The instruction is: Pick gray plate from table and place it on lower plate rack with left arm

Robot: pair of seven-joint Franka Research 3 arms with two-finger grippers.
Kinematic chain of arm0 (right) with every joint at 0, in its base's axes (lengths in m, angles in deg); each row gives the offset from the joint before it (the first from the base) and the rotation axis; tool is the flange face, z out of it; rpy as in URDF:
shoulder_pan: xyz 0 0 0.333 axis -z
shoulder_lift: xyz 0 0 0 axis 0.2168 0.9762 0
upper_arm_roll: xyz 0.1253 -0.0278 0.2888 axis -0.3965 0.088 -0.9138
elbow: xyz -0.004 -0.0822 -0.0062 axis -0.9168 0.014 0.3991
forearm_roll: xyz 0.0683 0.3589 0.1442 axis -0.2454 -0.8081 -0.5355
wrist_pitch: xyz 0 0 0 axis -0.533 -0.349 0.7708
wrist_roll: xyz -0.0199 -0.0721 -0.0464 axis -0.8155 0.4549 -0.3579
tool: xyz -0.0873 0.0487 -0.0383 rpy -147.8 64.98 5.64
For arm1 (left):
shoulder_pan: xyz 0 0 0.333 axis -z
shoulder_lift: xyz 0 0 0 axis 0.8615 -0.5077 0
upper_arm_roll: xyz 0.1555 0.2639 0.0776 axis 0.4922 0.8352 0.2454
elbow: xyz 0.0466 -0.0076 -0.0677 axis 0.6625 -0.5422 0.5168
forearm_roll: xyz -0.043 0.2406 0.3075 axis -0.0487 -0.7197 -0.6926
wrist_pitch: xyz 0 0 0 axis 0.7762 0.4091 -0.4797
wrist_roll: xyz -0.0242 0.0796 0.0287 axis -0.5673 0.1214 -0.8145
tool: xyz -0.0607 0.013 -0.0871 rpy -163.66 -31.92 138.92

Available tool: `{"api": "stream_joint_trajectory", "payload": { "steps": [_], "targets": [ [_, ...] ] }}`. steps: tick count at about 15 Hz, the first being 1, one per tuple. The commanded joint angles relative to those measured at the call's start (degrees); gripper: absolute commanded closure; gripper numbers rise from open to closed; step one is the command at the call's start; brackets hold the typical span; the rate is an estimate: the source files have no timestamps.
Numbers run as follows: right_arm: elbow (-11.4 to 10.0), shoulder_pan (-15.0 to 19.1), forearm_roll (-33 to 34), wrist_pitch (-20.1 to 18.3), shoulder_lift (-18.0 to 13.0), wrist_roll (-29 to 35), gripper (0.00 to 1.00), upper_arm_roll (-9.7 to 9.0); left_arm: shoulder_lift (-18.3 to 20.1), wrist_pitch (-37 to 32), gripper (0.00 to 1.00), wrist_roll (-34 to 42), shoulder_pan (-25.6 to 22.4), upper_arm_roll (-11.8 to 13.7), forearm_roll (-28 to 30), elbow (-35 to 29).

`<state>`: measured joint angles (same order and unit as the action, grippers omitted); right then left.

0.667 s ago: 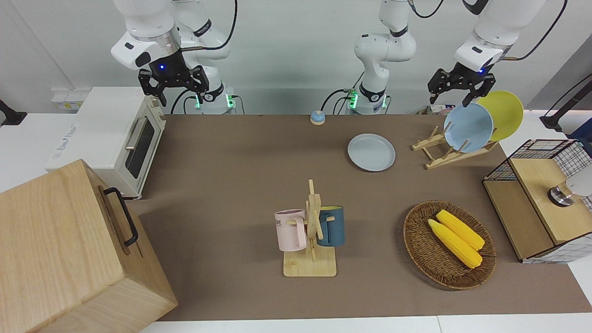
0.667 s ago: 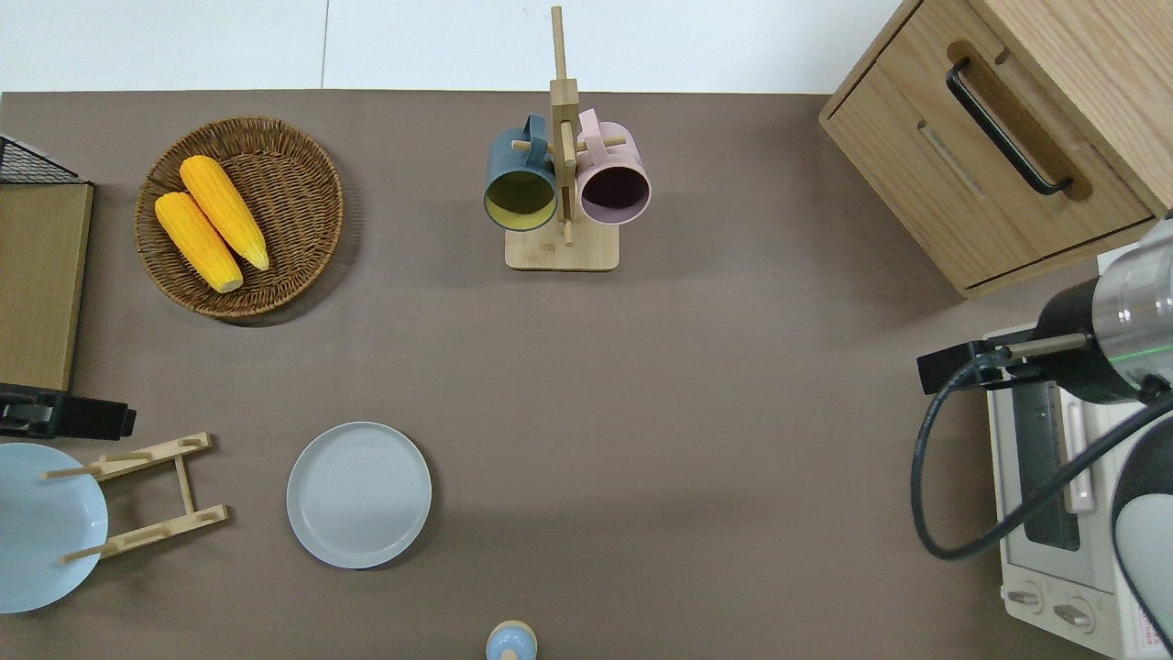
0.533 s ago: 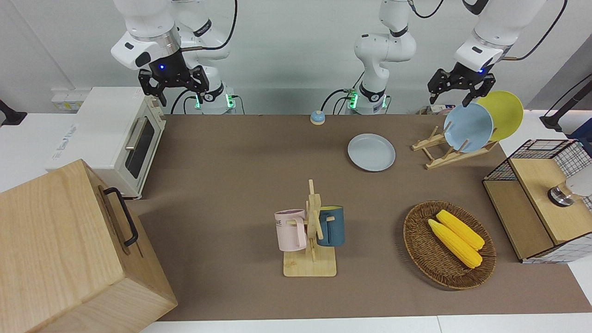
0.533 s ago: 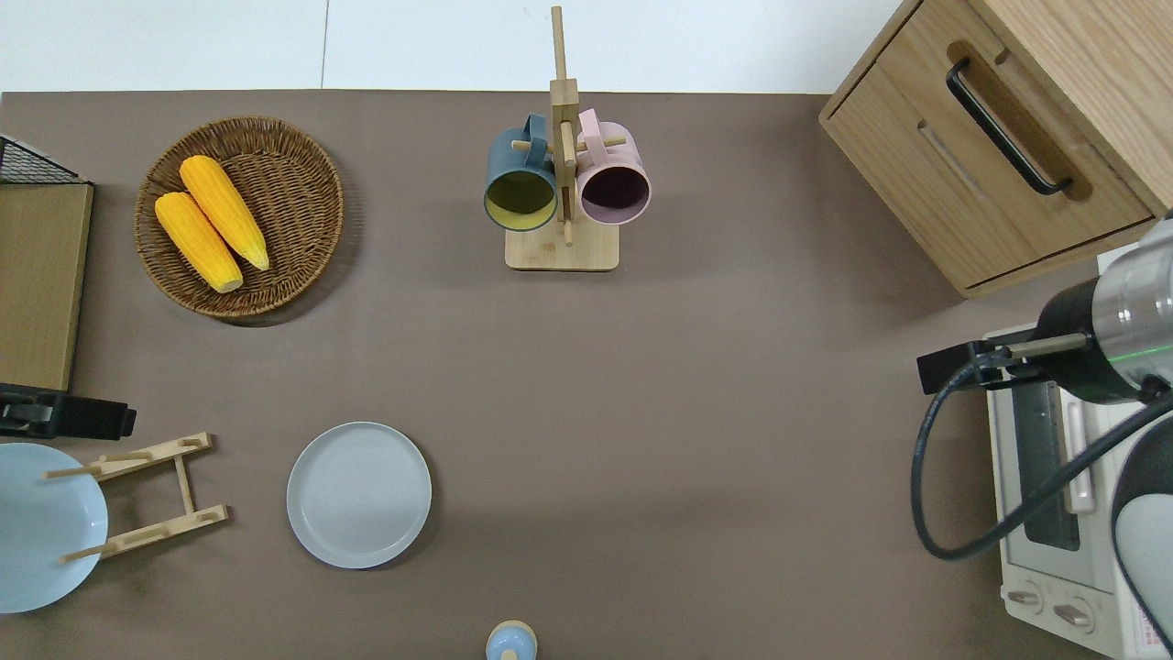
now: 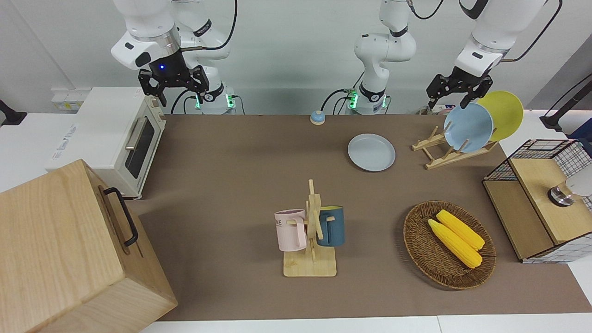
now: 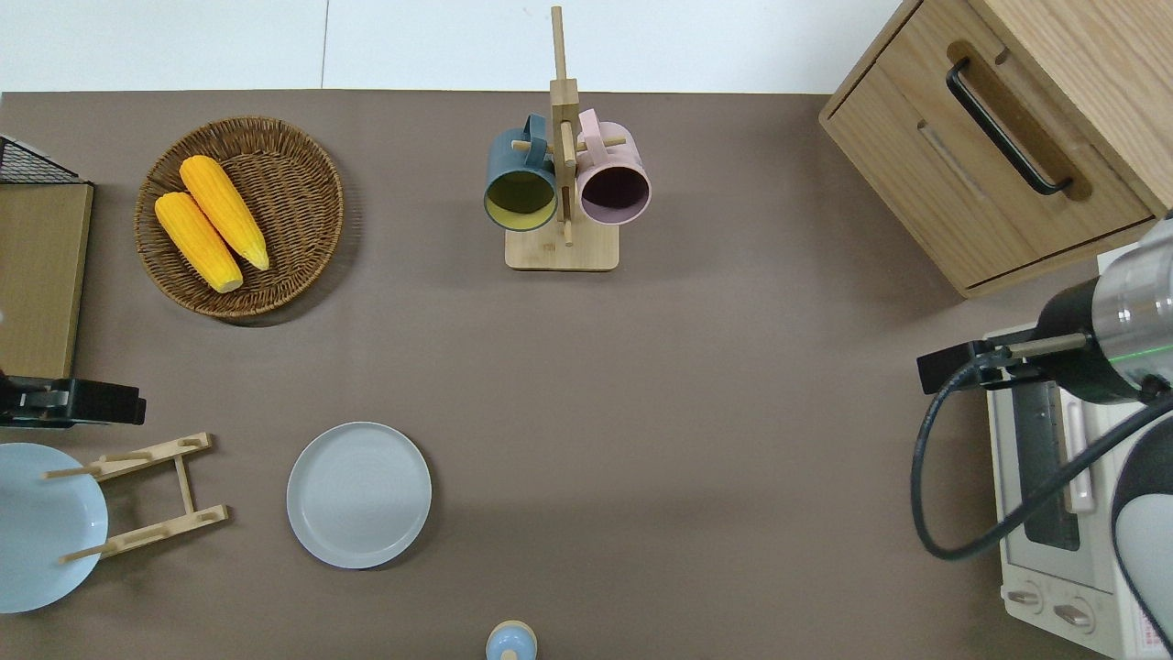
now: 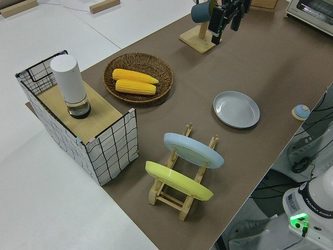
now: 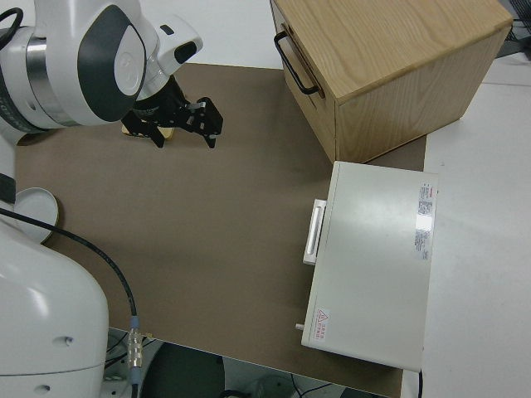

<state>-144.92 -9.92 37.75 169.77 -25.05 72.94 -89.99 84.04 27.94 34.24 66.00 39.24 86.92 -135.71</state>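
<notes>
The gray plate (image 5: 371, 152) (image 6: 358, 494) (image 7: 236, 109) lies flat on the brown table (image 5: 231, 185), beside the lower plate rack (image 5: 444, 157) (image 6: 151, 495) (image 7: 177, 192) and toward the middle of the table from it. The rack holds a sky-blue plate (image 5: 468, 127) and a yellow plate (image 5: 504, 113) leaning in its slots. My left gripper (image 5: 448, 98) (image 6: 78, 403) (image 7: 228, 16) hangs open and empty in the air, over the table at the edge of the rack farther from the robots. The right arm is parked, its gripper (image 5: 173, 90) (image 8: 182, 124) open.
A mug stand (image 5: 311, 240) with a pink and a blue mug stands mid-table. A wicker basket (image 5: 416, 245) holds two corn cobs. A wire crate (image 5: 536, 203) sits at the left arm's end. A wooden cabinet (image 5: 60, 249) and toaster oven (image 5: 115, 134) stand at the right arm's end. A small blue bell (image 5: 317, 117) sits near the robots.
My left gripper has stayed almost still over the rack's edge. The plates and the right arm have not moved.
</notes>
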Motion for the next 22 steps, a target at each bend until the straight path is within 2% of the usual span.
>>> {"api": "stream_joint_trajectory", "payload": {
  "steps": [1, 5, 9, 15, 22],
  "targets": [
    [0.3, 0.6, -0.6, -0.8, -0.1, 0.0, 0.011, -0.33, 0.3, 1.6, 0.0, -0.9, 0.2, 0.1, 0.2, -1.4],
    [0.3, 0.6, -0.6, -0.8, -0.1, 0.0, 0.011, -0.33, 0.4, 2.9, 0.0, -0.9, 0.2, 0.1, 0.2, -3.6],
    [0.3, 0.6, -0.6, -0.8, -0.1, 0.0, 0.011, -0.33, 1.2, 8.8, 0.0, -0.9, 0.3, 0.1, 0.2, -10.4],
    [0.3, 0.6, -0.6, -0.8, -0.1, -0.1, 0.011, -0.33, 4.6, 17.8, 0.0, -1.0, 0.5, 0.0, 0.2, -21.8],
    [0.3, 0.6, -0.6, -0.8, -0.1, 0.0, 0.011, -0.33, 7.2, 28.0, 0.0, -2.3, 0.6, -2.9, 0.2, -33.7]
  ]
}}
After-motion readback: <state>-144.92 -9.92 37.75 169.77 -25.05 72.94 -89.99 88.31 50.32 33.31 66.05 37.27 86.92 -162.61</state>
